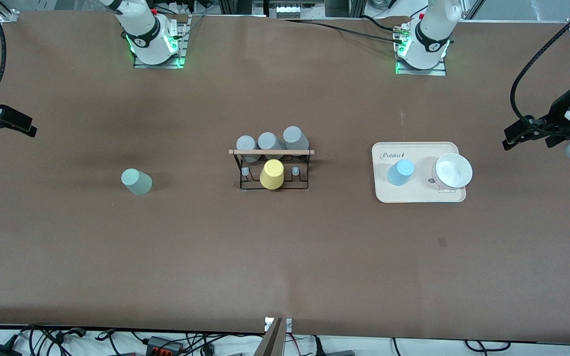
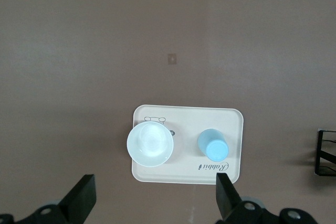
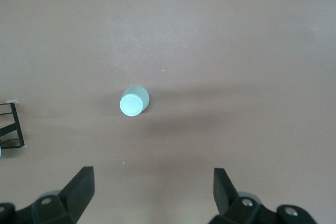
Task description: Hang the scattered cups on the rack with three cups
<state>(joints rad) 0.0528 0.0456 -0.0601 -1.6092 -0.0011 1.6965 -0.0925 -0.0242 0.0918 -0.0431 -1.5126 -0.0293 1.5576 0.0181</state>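
Observation:
The pale sage green cup (image 1: pixel 136 181) stands upside down on the bare table toward the right arm's end; it also shows in the right wrist view (image 3: pixel 134 101). The light blue cup (image 1: pixel 400 172) stands upside down on the cream tray (image 1: pixel 418 198), seen also in the left wrist view (image 2: pixel 212 145). The black wire rack (image 1: pixel 271 152) with its wooden rod stands mid-table. My right gripper (image 1: pixel 27 129) is open and empty, high over the table's end (image 3: pixel 152 179). My left gripper (image 1: pixel 510 141) is open and empty, high over the other end (image 2: pixel 156 187).
Three grey cups (image 1: pixel 269 142) and a yellow cup (image 1: pixel 271 174) sit on the rack's pegs. A white bowl (image 1: pixel 453 170) stands on the tray beside the blue cup. Bare pegs show on either side of the yellow cup.

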